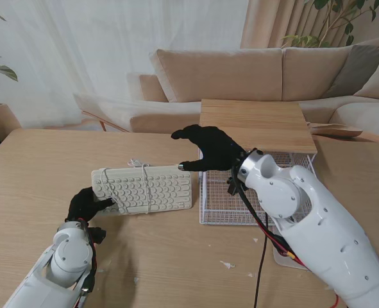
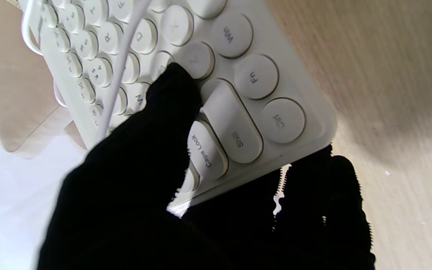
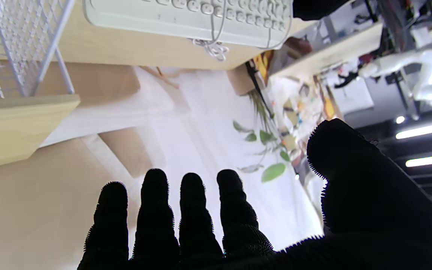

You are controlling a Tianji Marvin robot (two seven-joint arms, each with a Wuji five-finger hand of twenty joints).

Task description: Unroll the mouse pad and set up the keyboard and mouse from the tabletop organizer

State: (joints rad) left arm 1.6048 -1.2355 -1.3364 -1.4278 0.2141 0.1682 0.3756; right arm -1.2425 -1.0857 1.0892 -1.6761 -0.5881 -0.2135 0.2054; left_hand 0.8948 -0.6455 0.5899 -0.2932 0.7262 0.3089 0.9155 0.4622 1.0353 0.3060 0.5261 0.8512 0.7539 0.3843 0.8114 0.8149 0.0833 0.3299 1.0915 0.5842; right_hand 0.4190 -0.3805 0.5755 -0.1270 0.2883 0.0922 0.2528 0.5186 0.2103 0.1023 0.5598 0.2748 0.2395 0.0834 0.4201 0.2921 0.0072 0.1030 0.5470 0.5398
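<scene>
A cream keyboard (image 1: 167, 187) with round keys is held tilted just above the wooden table, its white cable (image 1: 145, 186) wound around its middle. My left hand (image 1: 85, 204) is shut on its near left corner. In the left wrist view the thumb (image 2: 171, 101) presses the keys by Caps Lock and the fingers (image 2: 336, 195) curl under the keyboard (image 2: 246, 75). My right hand (image 1: 211, 149) hovers open just beyond the keyboard's far right corner, fingers spread and holding nothing. The right wrist view shows that hand (image 3: 238, 232) well apart from the keyboard (image 3: 186, 17). An edge of the mouse pad shows under my right arm; no mouse is clearly visible.
The organizer, a white wire basket (image 1: 221, 205) under a wooden top (image 1: 256, 122), stands right of the keyboard, partly behind my right arm. White scraps (image 1: 226, 264) lie on the table nearer me. A beige sofa (image 1: 240, 74) sits past the table's far edge.
</scene>
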